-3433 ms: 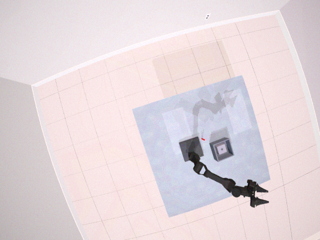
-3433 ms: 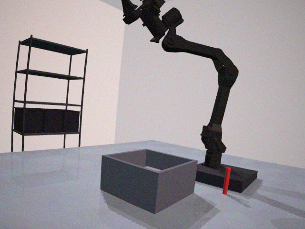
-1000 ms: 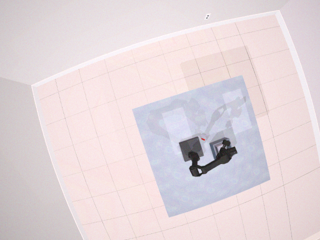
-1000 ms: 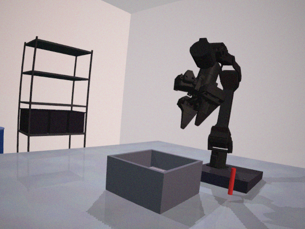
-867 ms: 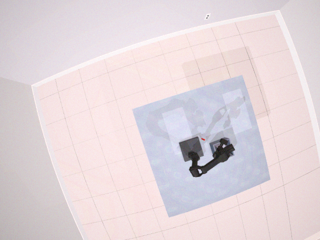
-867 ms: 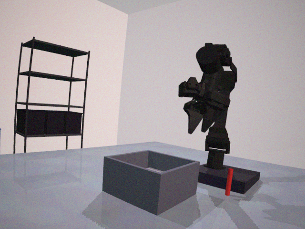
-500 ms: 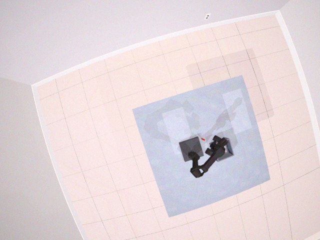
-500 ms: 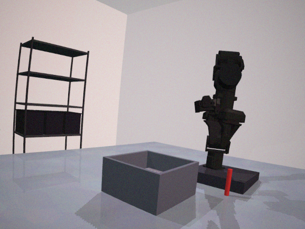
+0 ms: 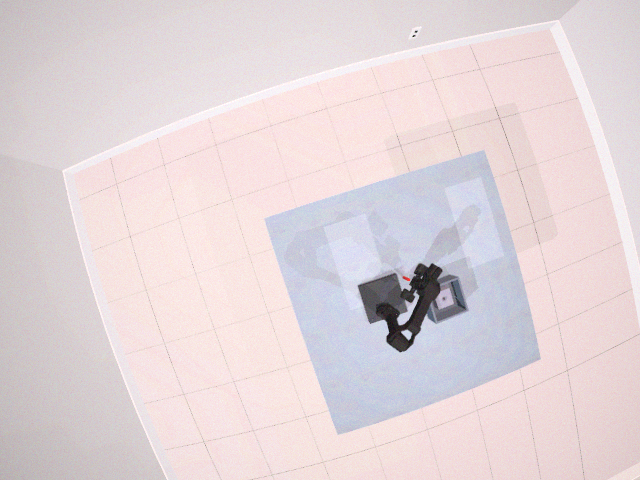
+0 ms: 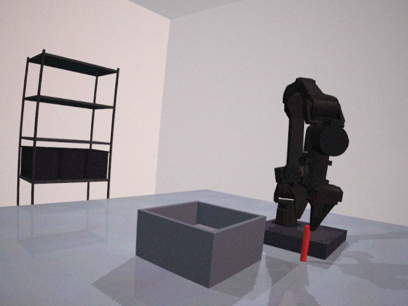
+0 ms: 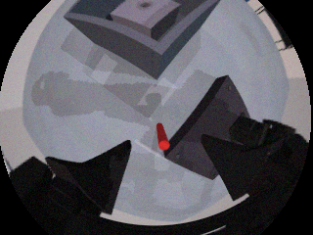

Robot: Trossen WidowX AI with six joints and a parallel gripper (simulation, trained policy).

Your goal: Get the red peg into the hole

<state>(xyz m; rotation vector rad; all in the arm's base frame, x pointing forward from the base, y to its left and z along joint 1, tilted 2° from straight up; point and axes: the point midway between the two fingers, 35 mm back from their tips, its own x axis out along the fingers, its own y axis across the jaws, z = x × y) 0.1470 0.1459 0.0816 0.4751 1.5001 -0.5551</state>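
Top view: arm (image 9: 424,304) hides part of box (image 9: 446,318) (image 10: 210,257) (image 11: 114,46); gripper (image 9: 410,287) (image 10: 306,220) (image 11: 166,141) spread, holding nothing.

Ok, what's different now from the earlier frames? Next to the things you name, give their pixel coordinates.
The gripper (image 9: 408,285) (image 10: 308,213) (image 11: 166,141) swung in from beyond the box (image 9: 448,318) (image 10: 176,243) (image 11: 114,44) and came down near the red peg (image 9: 406,278) (image 10: 305,243) (image 11: 163,137). Nothing was grasped or released; gripper open. Peg still upright, box unmoved.
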